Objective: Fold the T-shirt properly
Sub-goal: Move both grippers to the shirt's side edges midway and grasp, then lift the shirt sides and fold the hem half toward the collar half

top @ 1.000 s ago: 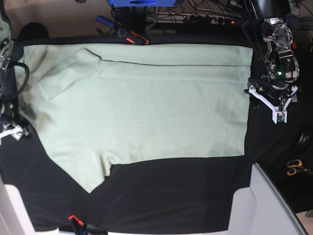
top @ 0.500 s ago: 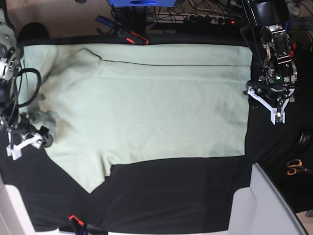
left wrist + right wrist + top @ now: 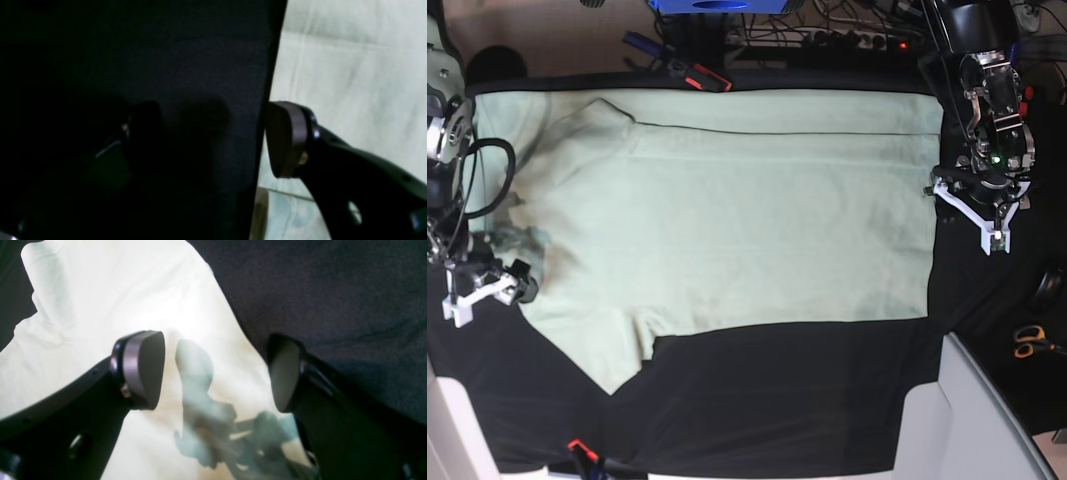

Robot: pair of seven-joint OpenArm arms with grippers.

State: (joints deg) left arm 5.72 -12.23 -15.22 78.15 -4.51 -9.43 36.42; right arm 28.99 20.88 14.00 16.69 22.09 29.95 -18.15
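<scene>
The T-shirt [image 3: 727,210] lies spread on the black cloth [image 3: 777,400] over the worktop, between both tools. Right tool [image 3: 217,373] hangs released, straddling the shirt's edge; left tool [image 3: 206,140] released too, one pad [image 3: 283,140] shirt-side. Only the base view shows scissors [image 3: 1030,343].

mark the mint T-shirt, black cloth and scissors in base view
Pale mint-green cotton T-shirt [image 3: 747,220], base view, mid body panel.
Black cloth [image 3: 777,400], base view, bare near stretch.
Orange-handled scissors [image 3: 1030,343], base view, handle loops.
</scene>
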